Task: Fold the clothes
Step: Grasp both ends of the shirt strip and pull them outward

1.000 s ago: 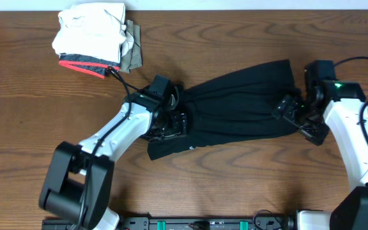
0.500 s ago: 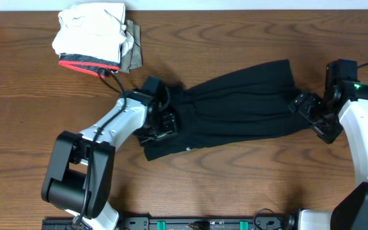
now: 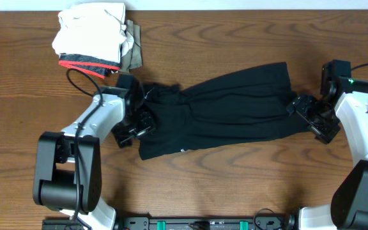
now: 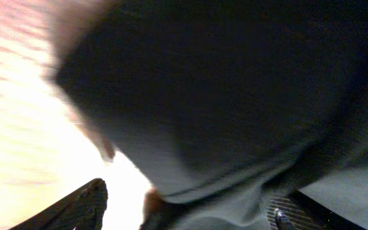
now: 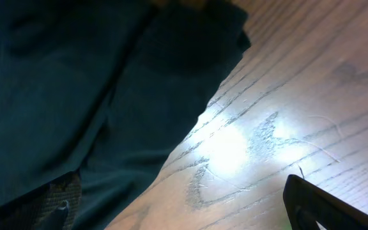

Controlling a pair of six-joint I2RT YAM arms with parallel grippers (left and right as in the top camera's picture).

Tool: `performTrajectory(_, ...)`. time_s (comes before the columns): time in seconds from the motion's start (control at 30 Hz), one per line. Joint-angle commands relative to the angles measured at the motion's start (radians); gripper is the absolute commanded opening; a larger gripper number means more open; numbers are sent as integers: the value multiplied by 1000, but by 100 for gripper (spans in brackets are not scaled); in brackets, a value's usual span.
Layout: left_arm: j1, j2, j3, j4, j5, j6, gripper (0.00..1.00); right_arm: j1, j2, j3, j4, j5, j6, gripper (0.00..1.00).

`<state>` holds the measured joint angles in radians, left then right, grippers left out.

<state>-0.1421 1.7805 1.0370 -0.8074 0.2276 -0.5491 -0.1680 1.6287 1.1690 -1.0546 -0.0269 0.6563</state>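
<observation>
Overhead: black shirt (image 3: pixel 229 108) lies spread on the table (image 3: pixel 235 191), a long band running from lower left up to upper right. Fabric is wrinkled and bunched at its left end. A small white mark shows near the lower hem.

Left claw (image 3: pixel 139 121): at the shirt's left end, touching the bunched edge, with the arm coming in from the lower left. In the left wrist view the fingers (image 4: pixel 85 204) stand wide apart at the bottom corners. Dark cloth (image 4: pixel 222 96) fills the space above and between them and sags into the gap. This view is blurred, and no pinch on the fabric can be made out. Bare table (image 4: pixel 11 128) shows at the left.

Right claw (image 3: pixel 299 110): at the shirt's right end, just beside the edge of the cloth. In the right wrist view the claw (image 5: pixel 181 201) is spread wide. One finger (image 5: pixel 312 204) is over bare wood (image 5: pixel 267 128); the other sits at the lower left, at the fabric's edge. The shirt (image 5: pixel 75 83) covers the left half of that view, its border running diagonally. Nothing is clamped between the fingers.

Stack of folded garments (image 3: pixel 94 38): far left corner of the table, well apart from the shirt, near the left arm's cable.
</observation>
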Motion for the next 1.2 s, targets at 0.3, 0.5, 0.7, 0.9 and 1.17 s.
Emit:
performTrajectory(0.3, 107, -11, -6, -46, -36, 75, 79, 16, 8, -5, 9, -51, -49, 99)
performTrajectory(0.5, 80, -185, -6, -69, -42, 70, 78, 10, 8, -5, 30, -51, -38, 99)
performTrajectory(0.7, 14, -365, -6, -71, -27, 47, 78, 12, 8, -5, 37, -52, -52, 99)
performTrajectory(0.9, -101, -325, -6, -43, -24, 19, 79, 12, 8, -5, 53, -52, -41, 99)
performTrajectory(1.17, -176, -148, -6, 81, 79, 21, 79, 23, 8, -5, 61, -81, -23, 99)
